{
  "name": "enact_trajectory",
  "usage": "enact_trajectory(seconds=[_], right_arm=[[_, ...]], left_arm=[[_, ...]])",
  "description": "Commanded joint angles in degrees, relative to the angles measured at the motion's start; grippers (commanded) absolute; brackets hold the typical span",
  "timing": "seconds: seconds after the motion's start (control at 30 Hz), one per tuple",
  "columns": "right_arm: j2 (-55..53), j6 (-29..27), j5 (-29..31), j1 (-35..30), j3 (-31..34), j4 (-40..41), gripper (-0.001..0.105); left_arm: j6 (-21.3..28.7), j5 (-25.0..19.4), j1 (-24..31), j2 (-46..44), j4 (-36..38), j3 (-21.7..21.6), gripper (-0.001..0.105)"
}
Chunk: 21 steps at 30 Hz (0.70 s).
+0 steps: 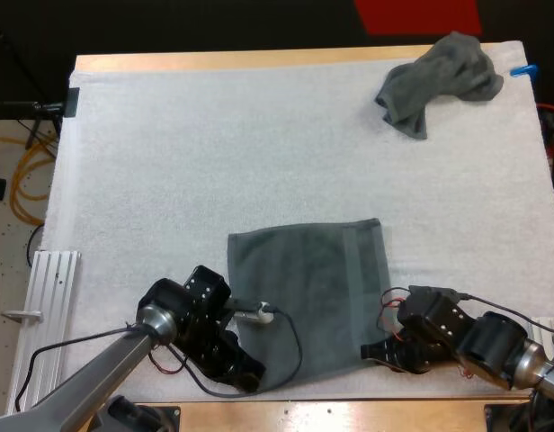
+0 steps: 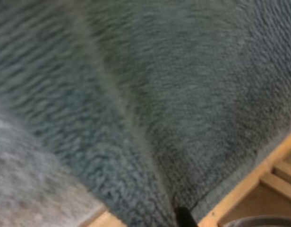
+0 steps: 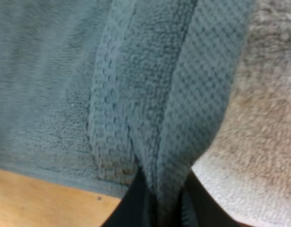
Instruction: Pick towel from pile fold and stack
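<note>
Here's the flat towel point(image 1: 308, 288), spread at 6 o'clock on the white mat point(image 1: 214, 162), with the crumpled towel point(image 1: 443, 79) well apart at 1 o'clock. The right gripper point(image 1: 378, 353) sits at the flat towel's 5 o'clock corner, and its wrist view tells it plainly: the black fingers point(image 3: 195, 203) are clamped on a raised fold of the woven hem. The left gripper point(image 1: 245, 367) is down at the 7 o'clock corner, a ridge of cloth running toward it, and it has a hold of the cloth. This looks like soft, light, floppy terry, not slippery, nothing to break; it will likely sag between two holds. Best taken by the two near corners, on the thicker hem, and carried together toward 12 o'clock so the fold lands square.
</note>
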Motion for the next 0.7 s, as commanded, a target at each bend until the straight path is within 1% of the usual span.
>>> enact_trajectory(seconds=[0.0,0.07,0.13,0.2,0.23,0.3,0.37,0.4,0.5,0.67], right_arm=[[-0.7,0.6,-0.3,0.1,-0.5,1.0,0.0],[-0.5,2.7,-0.4,0.1,-0.6,-0.2,0.0],[-0.2,3.7,-0.4,0.0,-0.6,-2.1,0.0],[0.9,6.5,-0.3,0.0,-0.6,-5.5,0.0],[1.4,7.6,-0.1,0.0,-0.6,-6.7,0.0],[3.2,11.6,0.5,-0.7,-0.6,-10.5,0.0],[5.1,14.2,0.6,-2.4,-0.6,-14.4,0.0],[6.2,15.6,0.5,-3.6,-0.6,-16.7,0.0],[8.4,17.1,0.1,-8.1,-0.6,-21.3,0.0],[11.2,17.3,-1.8,-15.2,-0.6,-24.0,0.0]], left_arm=[[-0.8,1.3,-0.2,-0.8,0.2,0.2,0.0],[-1.6,3.9,0.8,-0.9,-2.6,0.2,0.0],[-4.0,5.9,2.6,-0.9,-6.3,0.2,0.0],[-8.3,7.9,5.7,-0.7,-12.7,0.2,0.0],[-9.6,8.7,6.4,-0.7,-14.5,0.2,0.0],[-13.7,12.5,9.4,0.0,-19.7,0.2,0.0],[-15.8,14.7,11.2,0.9,-23.7,0.2,0.0],[-16.8,14.8,12.2,1.4,-25.7,0.2,0.0],[-19.0,14.8,14.5,3.1,-30.6,0.2,0.0],[-21.7,14.8,17.4,6.0,-38.3,0.2,0.0]])
